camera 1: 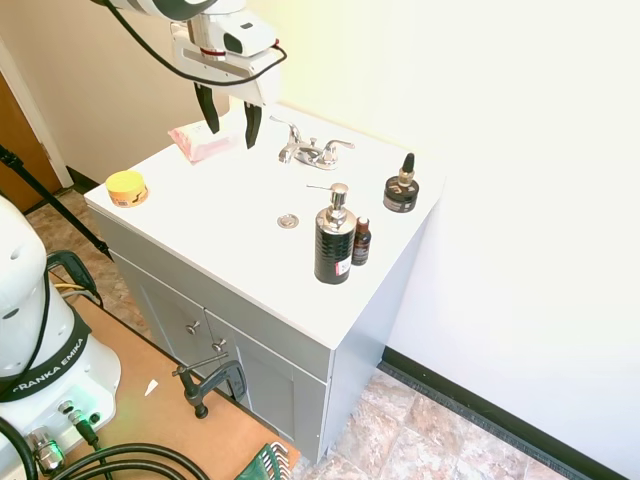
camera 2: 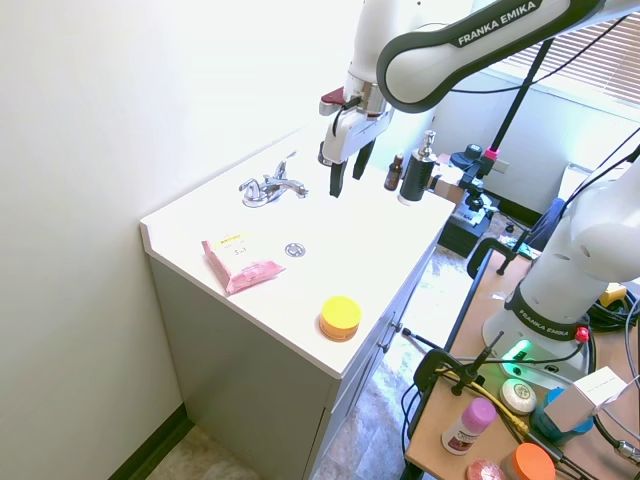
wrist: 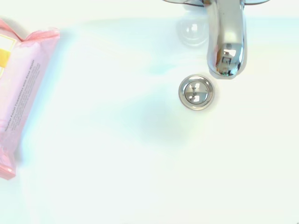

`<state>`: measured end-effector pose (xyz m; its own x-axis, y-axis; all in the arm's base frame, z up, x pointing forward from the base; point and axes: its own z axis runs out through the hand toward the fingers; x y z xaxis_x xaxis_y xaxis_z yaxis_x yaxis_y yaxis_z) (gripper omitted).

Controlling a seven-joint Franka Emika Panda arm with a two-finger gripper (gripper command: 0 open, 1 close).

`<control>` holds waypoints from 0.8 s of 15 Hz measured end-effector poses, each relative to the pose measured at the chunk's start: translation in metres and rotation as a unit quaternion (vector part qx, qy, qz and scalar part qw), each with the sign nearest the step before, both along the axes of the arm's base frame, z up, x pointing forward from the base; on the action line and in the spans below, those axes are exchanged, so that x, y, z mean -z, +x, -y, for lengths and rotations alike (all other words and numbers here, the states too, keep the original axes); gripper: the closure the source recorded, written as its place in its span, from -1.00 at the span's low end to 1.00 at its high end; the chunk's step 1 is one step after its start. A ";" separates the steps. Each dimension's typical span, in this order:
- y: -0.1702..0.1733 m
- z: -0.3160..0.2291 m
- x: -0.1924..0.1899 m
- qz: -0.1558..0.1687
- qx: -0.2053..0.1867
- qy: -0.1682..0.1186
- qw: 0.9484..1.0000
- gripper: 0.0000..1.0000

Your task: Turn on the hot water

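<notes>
A small chrome faucet (camera 1: 312, 150) with a short curved spout and two lever handles stands at the back of the white sink counter (camera 1: 230, 200). It also shows in the second exterior view, the faucet (camera 2: 268, 187) near the wall. My gripper (camera 1: 229, 118) hangs open in the air above the counter, left of the faucet and apart from it, holding nothing. From the other side the gripper (camera 2: 340, 170) is right of the faucet. The wrist view shows the spout (wrist: 226, 42) and the drain (wrist: 196, 92) from above.
A pink wipes packet (camera 1: 203, 142) lies at the counter's back left. A yellow jar (camera 1: 127, 187) sits near the left front corner. A black pump bottle (camera 1: 334, 240), a small brown bottle (camera 1: 361, 242) and a dark round jar (camera 1: 401, 190) stand on the right.
</notes>
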<state>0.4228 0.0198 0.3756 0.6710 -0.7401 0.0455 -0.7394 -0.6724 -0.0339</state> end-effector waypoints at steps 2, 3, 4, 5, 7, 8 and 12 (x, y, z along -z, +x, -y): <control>0.001 0.000 0.001 0.001 0.001 0.000 1.000 -1.00; 0.003 -0.001 0.001 0.007 0.003 -0.002 1.000 -1.00; 0.008 -0.006 0.002 0.019 0.011 -0.007 1.000 -1.00; 0.017 -0.014 0.002 0.038 0.026 -0.012 0.999 -1.00; 0.039 -0.035 0.006 0.077 0.047 -0.012 0.996 -1.00; 0.053 -0.042 0.008 0.101 0.053 -0.011 0.993 -1.00; 0.099 -0.052 0.025 0.177 0.068 -0.029 0.981 -1.00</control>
